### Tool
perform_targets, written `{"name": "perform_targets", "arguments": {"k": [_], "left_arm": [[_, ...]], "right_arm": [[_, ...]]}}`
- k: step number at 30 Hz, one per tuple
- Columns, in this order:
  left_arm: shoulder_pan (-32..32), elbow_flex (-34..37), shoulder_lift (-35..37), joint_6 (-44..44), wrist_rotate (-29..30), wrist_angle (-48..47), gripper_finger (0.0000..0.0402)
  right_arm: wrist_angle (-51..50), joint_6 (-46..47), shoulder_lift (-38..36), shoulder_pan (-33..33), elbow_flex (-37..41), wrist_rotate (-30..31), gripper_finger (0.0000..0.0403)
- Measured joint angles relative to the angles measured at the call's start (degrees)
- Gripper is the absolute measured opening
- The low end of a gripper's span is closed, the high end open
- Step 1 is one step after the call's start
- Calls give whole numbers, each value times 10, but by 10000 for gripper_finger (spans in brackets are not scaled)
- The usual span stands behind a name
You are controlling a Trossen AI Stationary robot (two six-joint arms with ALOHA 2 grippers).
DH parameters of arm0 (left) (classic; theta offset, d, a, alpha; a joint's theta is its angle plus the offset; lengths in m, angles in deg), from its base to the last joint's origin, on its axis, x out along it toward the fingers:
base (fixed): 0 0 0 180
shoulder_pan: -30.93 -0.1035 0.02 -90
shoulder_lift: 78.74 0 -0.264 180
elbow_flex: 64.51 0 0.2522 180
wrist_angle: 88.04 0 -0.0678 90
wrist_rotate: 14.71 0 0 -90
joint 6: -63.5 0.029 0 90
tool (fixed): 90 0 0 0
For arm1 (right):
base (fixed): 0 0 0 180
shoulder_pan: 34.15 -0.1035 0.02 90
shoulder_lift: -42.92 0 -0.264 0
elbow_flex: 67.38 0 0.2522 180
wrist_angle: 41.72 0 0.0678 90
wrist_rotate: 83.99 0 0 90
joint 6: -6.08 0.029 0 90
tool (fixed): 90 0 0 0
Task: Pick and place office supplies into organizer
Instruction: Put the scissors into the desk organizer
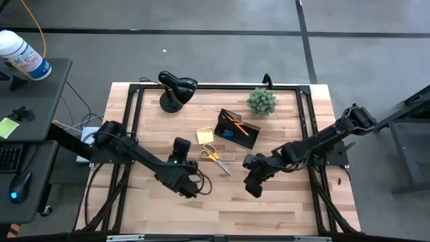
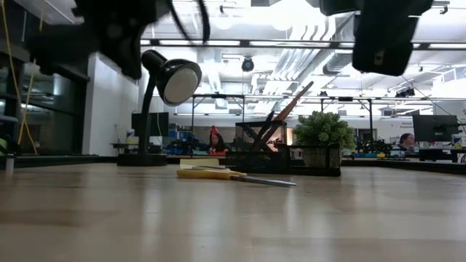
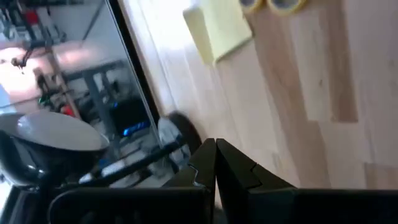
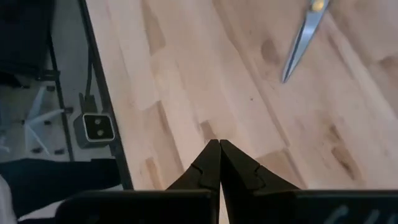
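Note:
Orange-handled scissors (image 1: 213, 158) lie flat on the wooden table, their blades (image 4: 301, 40) pointing toward the near right. A yellow sticky-note pad (image 1: 205, 135) lies just beyond them. The black mesh organizer (image 1: 236, 128) stands behind, with pencils leaning in it. My left gripper (image 1: 181, 144) hangs shut above the table, near-left of the pad (image 3: 217, 28), holding nothing. My right gripper (image 1: 253, 189) hangs shut above bare wood to the right of the scissors' tip, also holding nothing.
A black desk lamp (image 1: 176, 89) stands at the far left and a small green potted plant (image 1: 262, 101) at the far right, beside the organizer. A black rail frame (image 1: 304, 134) runs around the tabletop. Bare wood lies along the near edge.

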Motion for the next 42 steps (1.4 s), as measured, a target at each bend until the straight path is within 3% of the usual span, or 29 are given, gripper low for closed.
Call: {"name": "perform_targets", "arguments": {"k": [8, 10, 14, 17, 25, 29, 36, 42], "left_arm": [[-13, 0, 95, 163, -61, 184, 0], [-29, 0, 116, 211, -106, 239, 0], [-88, -1, 134, 245, -252, 320, 0], [-141, 0, 130, 218, -321, 322, 0], [-237, 0, 123, 107, -380, 309, 0], [-245, 0, 123, 37, -380, 315, 1], [-231, -2, 103, 8, -412, 392, 1], [-230, 4, 80, -32, -421, 377, 1]], "right_arm": [[1, -46, 1, 11, -4, 19, 2], [0, -59, 1, 14, -4, 19, 1], [-6, -85, 1, 19, -4, 21, 3], [-18, -94, 1, 21, -5, 28, 4], [-119, -86, -16, 2, -5, 65, 4], [-200, -75, -44, -17, -5, 115, 3], [-252, -90, -109, -16, 8, 150, 5], [-317, -110, -161, 3, 12, 185, 5]]}}
